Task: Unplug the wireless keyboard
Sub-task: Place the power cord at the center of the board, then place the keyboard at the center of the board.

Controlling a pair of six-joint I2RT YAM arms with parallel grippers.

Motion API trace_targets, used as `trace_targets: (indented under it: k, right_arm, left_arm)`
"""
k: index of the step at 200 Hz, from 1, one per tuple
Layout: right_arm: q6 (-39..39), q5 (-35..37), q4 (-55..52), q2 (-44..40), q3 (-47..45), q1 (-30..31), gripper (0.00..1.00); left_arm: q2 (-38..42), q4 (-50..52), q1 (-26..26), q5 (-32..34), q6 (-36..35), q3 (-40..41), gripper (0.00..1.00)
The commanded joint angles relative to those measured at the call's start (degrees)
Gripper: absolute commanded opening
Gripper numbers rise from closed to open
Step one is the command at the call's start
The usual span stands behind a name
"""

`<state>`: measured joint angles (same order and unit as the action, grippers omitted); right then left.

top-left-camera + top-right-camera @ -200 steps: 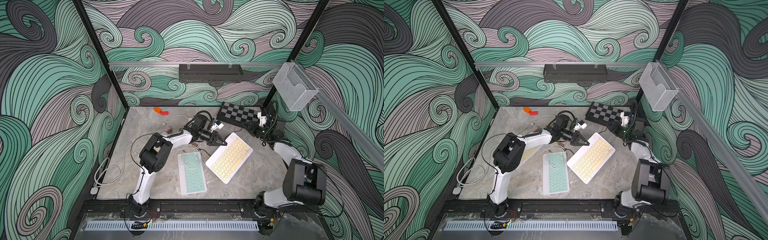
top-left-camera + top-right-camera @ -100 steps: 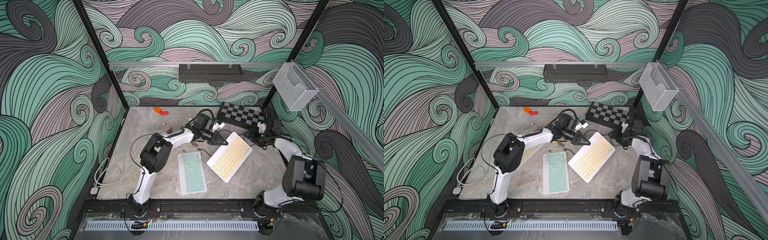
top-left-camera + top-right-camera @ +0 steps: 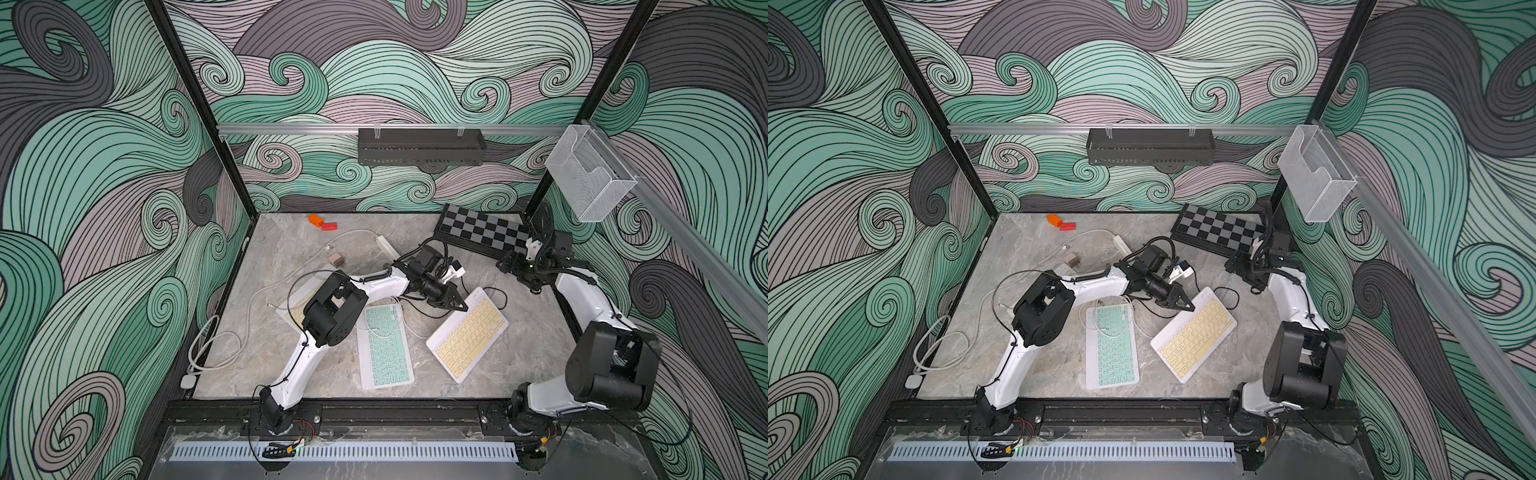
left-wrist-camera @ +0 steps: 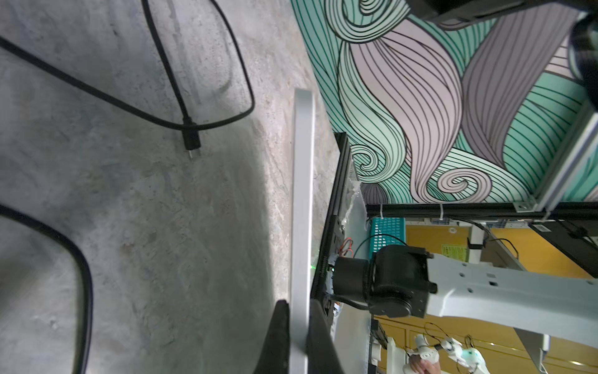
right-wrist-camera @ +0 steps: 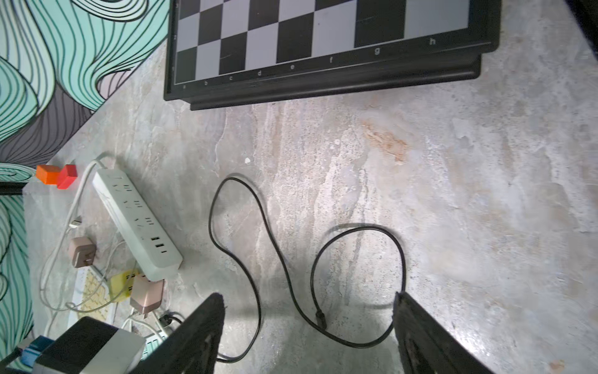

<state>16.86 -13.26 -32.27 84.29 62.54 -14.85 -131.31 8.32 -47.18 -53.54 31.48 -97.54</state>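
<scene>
On marbled tabletop [image 3: 291, 257], left gripper [image 3: 460, 306] pinching slim yellow keyboard [image 3: 469, 336], right gripper [image 5: 308, 295] spread over black cable [image 4: 191, 142].

Your left white-and-black arm [image 3: 376, 286] reaches from its base toward the middle, with the elbow raised and the forearm nearly level. The left black gripper [image 3: 460, 306] is clamped on the thin white edge of the yellow-keyed wireless keyboard [image 4: 302, 194]. Your right white-and-black arm [image 3: 579, 297] stretches along the right side toward the far corner, wrist bent low. The right black gripper [image 5: 309, 296] has its jaws wide apart.
</scene>
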Motion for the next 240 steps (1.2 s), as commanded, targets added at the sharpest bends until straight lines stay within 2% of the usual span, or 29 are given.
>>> trace_targets:
  k: [1, 51, 61, 88, 108, 144, 149, 158, 173, 197, 213, 223, 240]
  right_arm:
    - [-0.6, 3.0, 2.4, -3.4, -1.7, -0.5, 0.83]
    - [0.6, 0.3, 9.2, -4.5, -6.8, -0.8, 0.84]
    - [0.8, 0.2, 10.6, -4.6, -7.8, -0.7, 0.84]
    - [-1.0, -1.8, 17.4, -5.4, -11.7, -0.8, 0.84]
    - [-2.6, -2.9, 26.9, -7.2, -17.2, -0.4, 0.87]
    - [-7.4, -1.7, 44.8, -10.2, -27.0, 1.0, 0.89]
    - [-8.2, -1.5, 47.6, -10.8, -28.6, 1.3, 0.90]
    - [-10.2, -0.5, 51.9, -11.7, -31.2, 2.1, 0.98]
    - [-12.1, 0.9, 55.0, -12.0, -33.8, 3.5, 0.99]
    - [-14.3, -0.9, 59.3, -10.3, -36.4, 6.3, 0.99]
    - [-17.0, 1.4, 64.8, -8.8, -39.2, 9.4, 0.99]
    - [-18.9, 1.6, 64.0, -9.2, -38.8, 10.7, 0.99]
    - [-20.7, 2.6, 72.1, -7.6, -40.8, 11.8, 0.99]
  left_arm:
    - [-1.8, 0.1, -0.7, 2.2, 0.1, -3.1, 0.00]
    - [-7.9, -0.7, -1.5, 4.2, 2.4, -7.3, 0.01]
    - [-9.0, -0.6, -1.4, 4.6, 2.5, -8.2, 0.09]
    - [-9.8, 0.8, -1.2, 6.3, 1.6, -9.8, 0.23]
    - [-8.5, 3.5, -0.5, 8.7, -1.0, -11.2, 0.38]
    - [-5.1, 9.7, 0.7, 11.1, -7.5, -14.6, 0.54]
    - [-4.1, 10.6, 0.9, 11.7, -8.5, -14.7, 0.54]
    - [-1.9, 11.6, 1.0, 12.8, -10.2, -14.1, 0.54]
    - [3.4, 11.5, 1.4, 15.1, -12.7, -11.3, 0.54]
    - [13.0, 12.1, 3.3, 18.7, -15.8, -5.4, 0.54]
    - [19.7, 11.7, 5.4, 21.5, -17.1, 0.2, 0.55]
    - [23.6, 11.4, 7.0, 22.7, -17.3, 4.1, 0.56]
    - [30.0, 10.0, 10.1, 25.1, -17.8, 11.0, 0.59]
